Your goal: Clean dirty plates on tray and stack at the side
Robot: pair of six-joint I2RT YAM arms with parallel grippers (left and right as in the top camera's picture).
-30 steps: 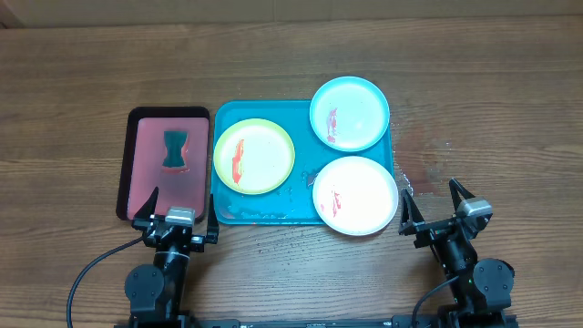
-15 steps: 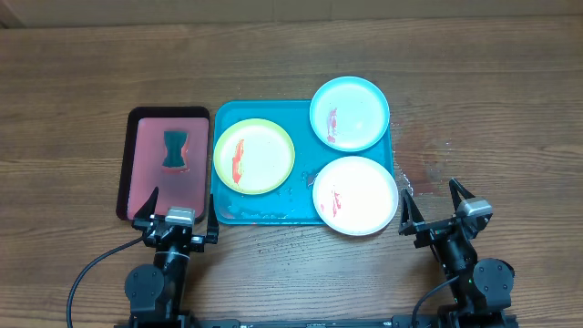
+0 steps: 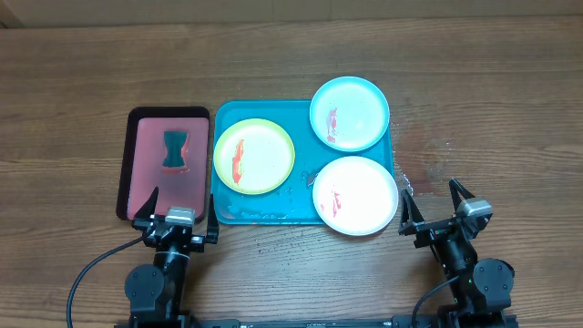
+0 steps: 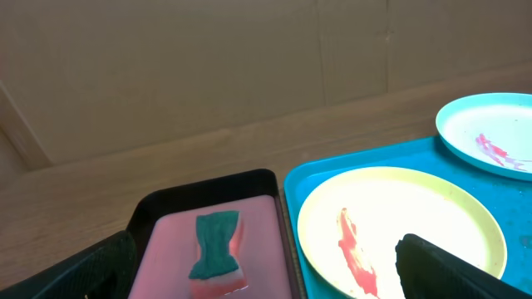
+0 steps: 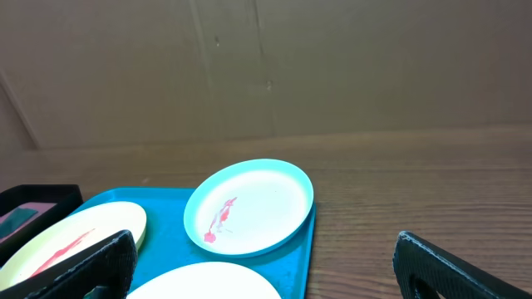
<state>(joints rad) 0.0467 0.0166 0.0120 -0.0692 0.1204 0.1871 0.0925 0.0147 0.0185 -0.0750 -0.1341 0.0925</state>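
Left claw and right claw both stand apart and empty at the worktop's 6 o'clock edge. On the tray, the yellow-green plate lies at 9 o'clock, the light blue plate at 1 and the white plate at 5.

**Left arm:** folded low, base just off the near-left corner of the tray. The left gripper is level and aimed along the tray's left edge. Its black fingers are spread wide with nothing between them.

**Right arm:** folded low, base off the tray's near-right corner. The right gripper sits just right of that corner, turned slightly left. Its fingers are equally wide apart and hold nothing.
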